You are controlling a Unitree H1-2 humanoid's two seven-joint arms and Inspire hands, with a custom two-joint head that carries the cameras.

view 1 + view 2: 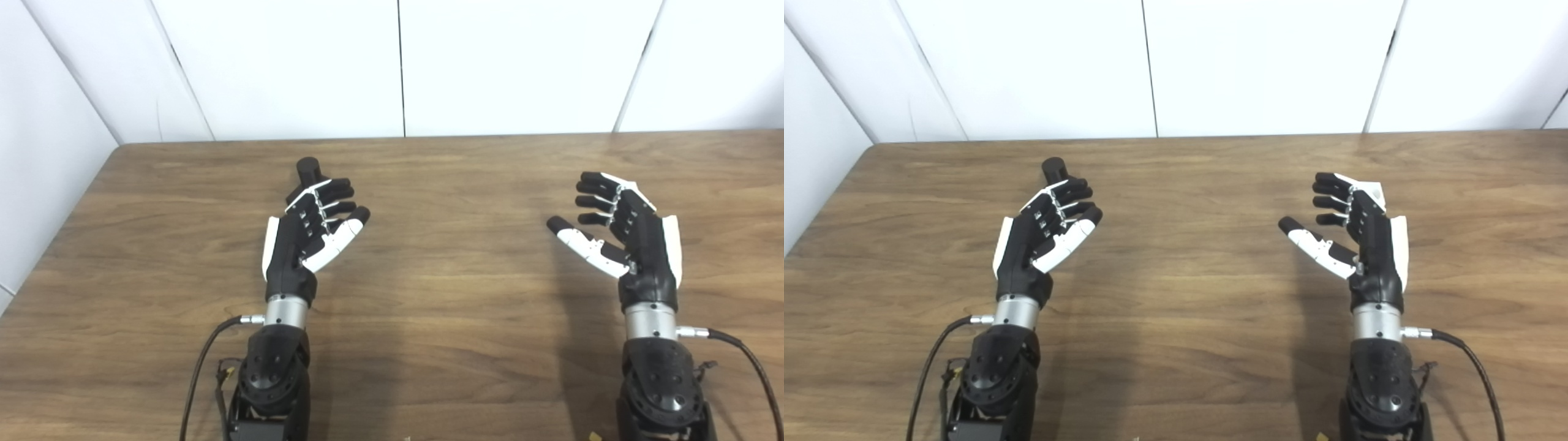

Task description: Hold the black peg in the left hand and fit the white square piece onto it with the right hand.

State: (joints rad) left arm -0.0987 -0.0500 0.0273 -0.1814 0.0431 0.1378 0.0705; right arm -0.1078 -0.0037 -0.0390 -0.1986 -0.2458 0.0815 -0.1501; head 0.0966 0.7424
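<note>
**Grasp not yet made: both hands loose above the tabletop**

Opening step, by the look of it: reaching and securing, with nothing fitted so far. Left hand (pixel 306 236) held palm inward above the wooden table (pixel 441 294), fingers half curled, thumb (pixel 342 237) standing off, clasping nothing. Black peg (pixel 308 168) poking up just beyond those fingertips, at the far side of the hand, upright or nearly so; impossible to tell whether touching the fingers or merely behind them. Right hand (pixel 631 233) well apart on the other side, mirrored, fingers spread and thumb out, likewise released.

White square piece not clearly in sight. Pale angular shape (pixel 1373 193) at the back of the right hand's fingers, possibly the piece, possibly just the hand's own white shell; too hidden to call.

Next, probably: closing the left fingers and thumb around the peg's shaft, leaving its top free. Then locating the white piece, pinching it by its edges with the hole unobstructed, and lining that hole up squarely over the peg's end before pressing on.
</note>
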